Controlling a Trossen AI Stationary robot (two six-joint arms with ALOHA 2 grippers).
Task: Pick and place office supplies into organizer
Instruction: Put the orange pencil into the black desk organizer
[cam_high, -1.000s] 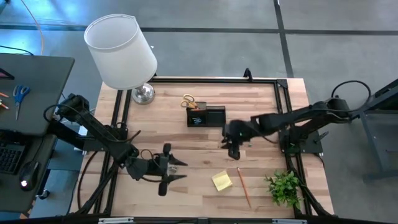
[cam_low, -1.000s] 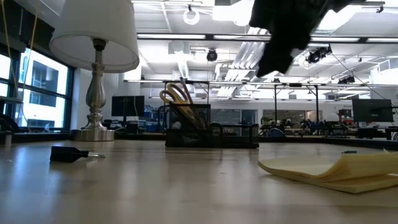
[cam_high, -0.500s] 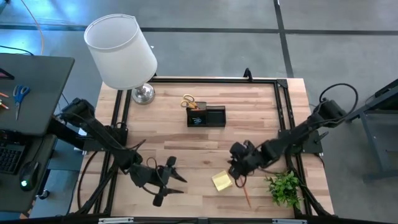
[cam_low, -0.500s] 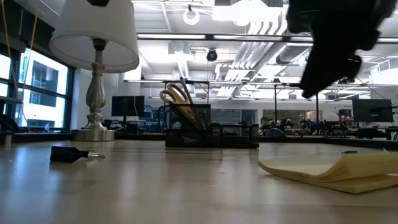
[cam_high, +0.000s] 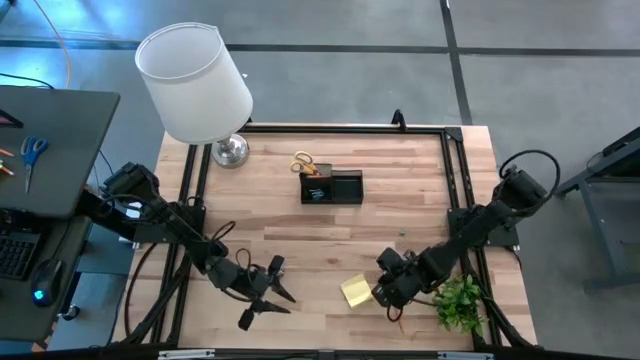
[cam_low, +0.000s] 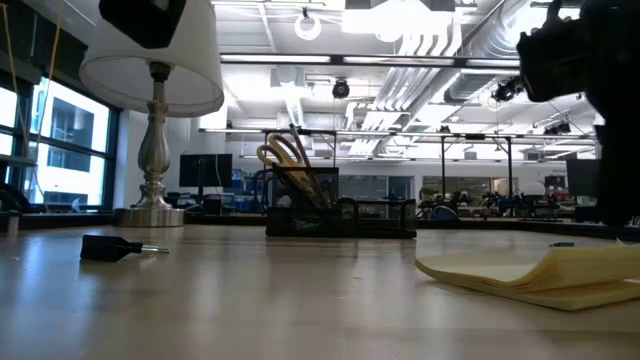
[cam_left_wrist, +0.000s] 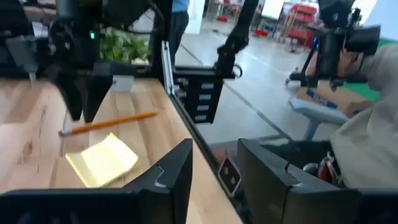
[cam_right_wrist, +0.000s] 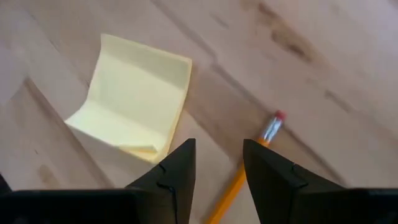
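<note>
The right gripper (cam_right_wrist: 217, 180) is hanging low over the orange pencil (cam_right_wrist: 239, 174), fingers parted and empty, with the yellow sticky-note pad (cam_right_wrist: 134, 106) lying just beside it (top sheet curling up). The pencil is looking light, stiff and apt to roll, so pinching mid-shaft should be safest. The left gripper (cam_high: 268, 292), jaws apart, is waiting near the front edge.

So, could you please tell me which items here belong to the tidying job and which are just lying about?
Job:
organizer
yellow-handled scissors
sticky-note pad
pencil

Lying about:
lamp
plant
blue-handled scissors
</note>
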